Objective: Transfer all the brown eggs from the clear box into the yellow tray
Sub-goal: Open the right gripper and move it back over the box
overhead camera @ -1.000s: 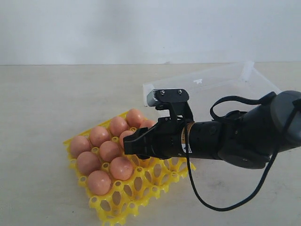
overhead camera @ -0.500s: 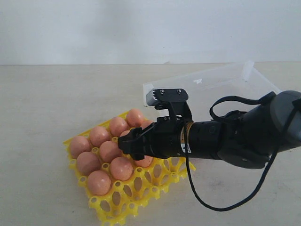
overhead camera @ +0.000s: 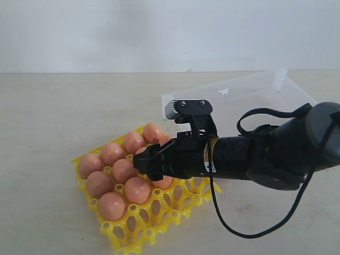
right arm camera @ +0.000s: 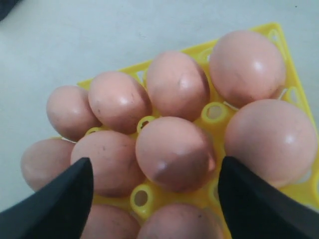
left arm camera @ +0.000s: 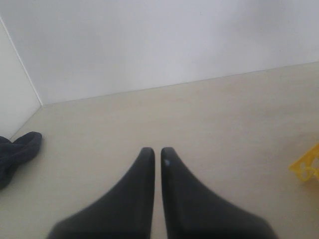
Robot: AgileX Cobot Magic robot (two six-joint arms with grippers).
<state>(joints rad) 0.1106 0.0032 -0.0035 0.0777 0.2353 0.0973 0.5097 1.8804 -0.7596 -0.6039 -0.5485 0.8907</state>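
Observation:
The yellow tray (overhead camera: 159,212) lies at the front left with several brown eggs (overhead camera: 112,206) seated in its cups. My right gripper (overhead camera: 144,163) hovers low over the tray's middle, open. In the right wrist view its fingers (right arm camera: 60,199) stand apart with more than one brown egg (right arm camera: 174,152) between them. The clear box (overhead camera: 249,93) sits behind the right arm, and no egg shows in the part I can see. My left gripper (left arm camera: 155,152) is shut over bare table, with a corner of the yellow tray (left arm camera: 306,167) off to one side.
The right arm's black body (overhead camera: 265,156) and its hanging cable (overhead camera: 234,226) cover the tray's right side and the front of the box. A white wall runs behind the table. A dark object (left arm camera: 17,152) lies near the wall corner in the left wrist view.
Over the last second the right gripper's jaws spread apart. Nothing has moved in the last half second.

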